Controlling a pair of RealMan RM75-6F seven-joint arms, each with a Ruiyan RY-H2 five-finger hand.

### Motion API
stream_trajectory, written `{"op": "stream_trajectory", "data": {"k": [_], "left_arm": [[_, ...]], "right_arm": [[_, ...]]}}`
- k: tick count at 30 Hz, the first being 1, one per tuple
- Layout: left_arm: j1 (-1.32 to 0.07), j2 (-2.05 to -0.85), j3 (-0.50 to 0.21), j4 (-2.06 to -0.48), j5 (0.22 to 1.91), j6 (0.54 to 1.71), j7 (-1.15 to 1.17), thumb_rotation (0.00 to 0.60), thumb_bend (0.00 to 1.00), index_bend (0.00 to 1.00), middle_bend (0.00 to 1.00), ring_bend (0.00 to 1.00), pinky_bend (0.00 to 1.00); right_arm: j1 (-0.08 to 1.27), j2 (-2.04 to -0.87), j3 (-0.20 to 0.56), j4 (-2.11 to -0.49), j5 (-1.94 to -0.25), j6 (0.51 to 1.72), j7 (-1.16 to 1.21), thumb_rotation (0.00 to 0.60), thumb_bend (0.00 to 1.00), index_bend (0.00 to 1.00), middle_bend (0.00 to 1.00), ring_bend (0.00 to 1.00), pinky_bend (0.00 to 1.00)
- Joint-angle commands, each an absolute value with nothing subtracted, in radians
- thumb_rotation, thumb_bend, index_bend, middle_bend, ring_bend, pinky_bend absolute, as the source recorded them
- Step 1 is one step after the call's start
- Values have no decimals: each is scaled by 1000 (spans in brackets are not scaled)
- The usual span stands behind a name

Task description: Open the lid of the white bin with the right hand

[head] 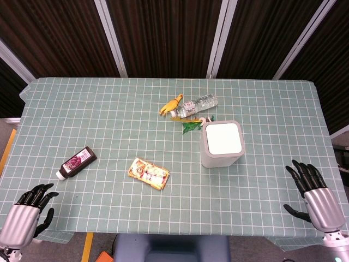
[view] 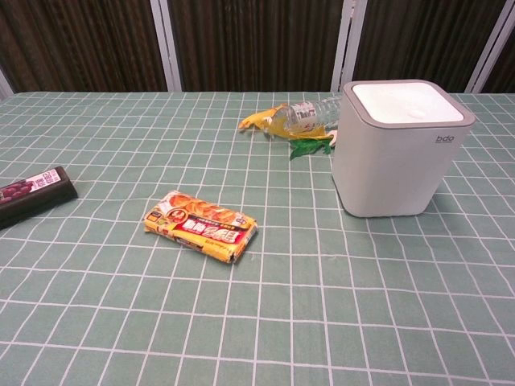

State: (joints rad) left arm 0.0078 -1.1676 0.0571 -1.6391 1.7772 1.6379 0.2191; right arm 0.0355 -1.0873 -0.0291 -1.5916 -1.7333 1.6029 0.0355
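The white bin (head: 222,146) (view: 394,153) stands upright right of the table's centre, its flat white lid (head: 223,138) (view: 409,101) lying closed in a grey rim. My right hand (head: 313,191) hovers open at the table's near right corner, fingers spread, well to the right of the bin and nearer to me. At the near left corner my left hand (head: 30,210) is open too, holding nothing. Neither hand shows in the chest view.
A clear water bottle (head: 196,106) (view: 310,115), a yellow toy (head: 171,104) and a green leafy item (head: 192,126) lie just behind the bin. An orange snack packet (head: 148,173) (view: 201,227) sits mid-table, and a dark juice bottle (head: 76,162) (view: 32,195) lies to the left.
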Motion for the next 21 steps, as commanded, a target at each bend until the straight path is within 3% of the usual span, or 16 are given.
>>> {"op": "stream_trajectory", "data": {"k": [1, 8, 10, 12, 14, 16, 21], "left_arm": [[8, -1167, 58, -1640, 1777, 1638, 219, 600, 503, 317, 194, 181, 328], [9, -1168, 57, -1640, 1780, 1642, 219, 600, 503, 317, 195, 181, 327], [8, -1166, 56, -1641, 1777, 1639, 213, 600, 503, 317, 196, 181, 327], [7, -1164, 54, -1642, 1773, 1639, 206, 600, 502, 317, 197, 181, 328], [7, -1163, 54, -1641, 1775, 1643, 205, 600, 503, 317, 197, 181, 328], [8, -1163, 56, -1638, 1785, 1648, 203, 600, 504, 317, 198, 181, 328], [6, -1163, 56, -1637, 1787, 1647, 200, 600, 503, 318, 210, 181, 328]], "right_arm": [[35, -1087, -29, -1592, -1734, 1605, 36, 600, 184, 0, 0, 0, 169], [37, -1090, -32, -1587, -1750, 1610, 50, 600, 184, 0, 15, 5, 170], [36, -1099, -34, -1577, -1768, 1625, 57, 600, 184, 0, 146, 91, 177], [30, -1109, -38, -1566, -1785, 1644, 53, 600, 184, 0, 297, 238, 285], [24, -1118, -43, -1560, -1800, 1658, 45, 600, 214, 0, 408, 375, 501], [18, -1122, -45, -1565, -1805, 1662, 13, 600, 305, 0, 515, 491, 689], [40, -1110, -16, -1667, -1802, 1624, -139, 600, 616, 13, 692, 644, 836]]}}
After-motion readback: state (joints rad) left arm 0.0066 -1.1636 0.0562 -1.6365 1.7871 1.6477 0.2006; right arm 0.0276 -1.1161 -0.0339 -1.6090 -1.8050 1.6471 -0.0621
